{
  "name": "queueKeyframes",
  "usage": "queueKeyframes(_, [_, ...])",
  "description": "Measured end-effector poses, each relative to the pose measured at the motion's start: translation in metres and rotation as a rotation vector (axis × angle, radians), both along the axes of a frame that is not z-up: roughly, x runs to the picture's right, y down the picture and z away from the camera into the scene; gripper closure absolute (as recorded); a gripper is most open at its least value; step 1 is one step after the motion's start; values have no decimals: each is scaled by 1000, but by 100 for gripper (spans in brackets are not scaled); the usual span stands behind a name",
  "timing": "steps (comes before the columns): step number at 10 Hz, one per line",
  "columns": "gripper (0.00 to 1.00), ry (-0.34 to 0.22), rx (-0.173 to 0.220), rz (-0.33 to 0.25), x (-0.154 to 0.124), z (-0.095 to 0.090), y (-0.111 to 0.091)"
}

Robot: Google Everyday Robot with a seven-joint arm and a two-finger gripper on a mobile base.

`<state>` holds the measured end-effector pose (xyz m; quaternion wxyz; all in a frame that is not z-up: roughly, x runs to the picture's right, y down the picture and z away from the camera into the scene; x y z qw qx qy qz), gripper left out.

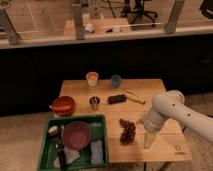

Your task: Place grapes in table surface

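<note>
The grapes point(127, 131), a dark red-purple lumpy bunch, lie on the light tan table surface point(165, 149) near its front edge, just right of the green tray. My gripper point(148, 141) hangs down from the white arm point(167, 112) just to the right of the grapes, low over the table and apart from them. A small dark logo point(178, 148) marks the table's front right corner.
A green tray point(100, 120) at the front left holds a purple bowl point(76, 135) and other items. On the table stand a red bowl point(63, 105), a metal cup point(94, 103), an orange cup point(92, 79), a blue cup point(116, 81), a flat black object point(117, 99) and a banana point(134, 96).
</note>
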<state>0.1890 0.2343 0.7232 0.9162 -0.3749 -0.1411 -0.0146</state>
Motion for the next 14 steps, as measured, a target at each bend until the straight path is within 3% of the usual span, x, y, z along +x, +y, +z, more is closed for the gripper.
queueKeyframes(3, [20, -8, 3, -3, 0, -1, 0])
queueKeyframes(4, [20, -50, 31, -18, -1, 0, -3])
queueKeyframes(6, [20, -157, 138, -189, -16, 6, -16])
queueKeyframes(8, [20, -201, 231, -377, -41, 16, -26])
queueKeyframes(10, [20, -217, 295, -534, -56, 37, -33])
queueKeyframes(11, [20, -204, 305, -562, -53, 55, -34])
queueKeyframes(14, [20, -175, 284, -549, -41, 89, -39])
